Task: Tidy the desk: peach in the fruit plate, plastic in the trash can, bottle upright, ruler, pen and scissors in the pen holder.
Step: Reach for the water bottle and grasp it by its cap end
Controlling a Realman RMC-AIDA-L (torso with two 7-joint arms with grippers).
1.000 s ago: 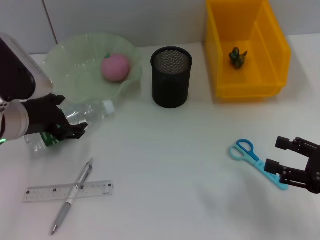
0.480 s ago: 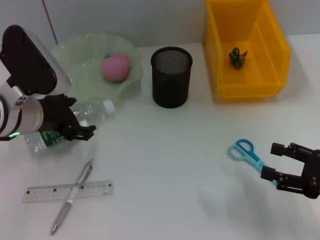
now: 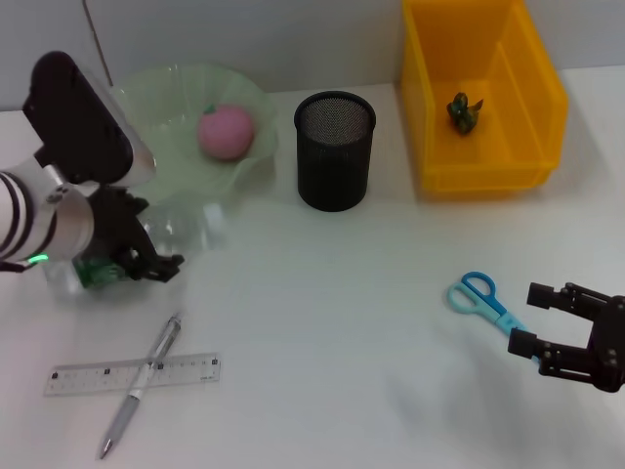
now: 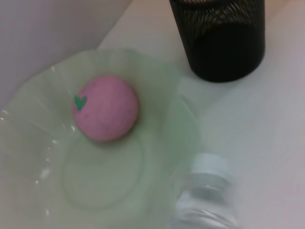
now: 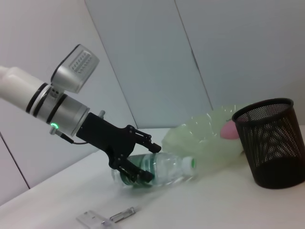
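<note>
Bright, even overhead light; soft shadows beside pen holder (image 3: 334,150). Left wrist view blurred, bottle (image 4: 205,198) out of focus.

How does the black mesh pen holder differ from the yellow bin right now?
The pen holder is a round black mesh cup; the yellow bin is a solid rectangular box and the wider of the two. The pen holder stands near the middle of the desk beside the fruit plate; the bin sits at the desk's far right. The bin holds a small crumpled dark green piece; nothing shows above the pen holder's rim. Both stand upright with open tops.
</note>
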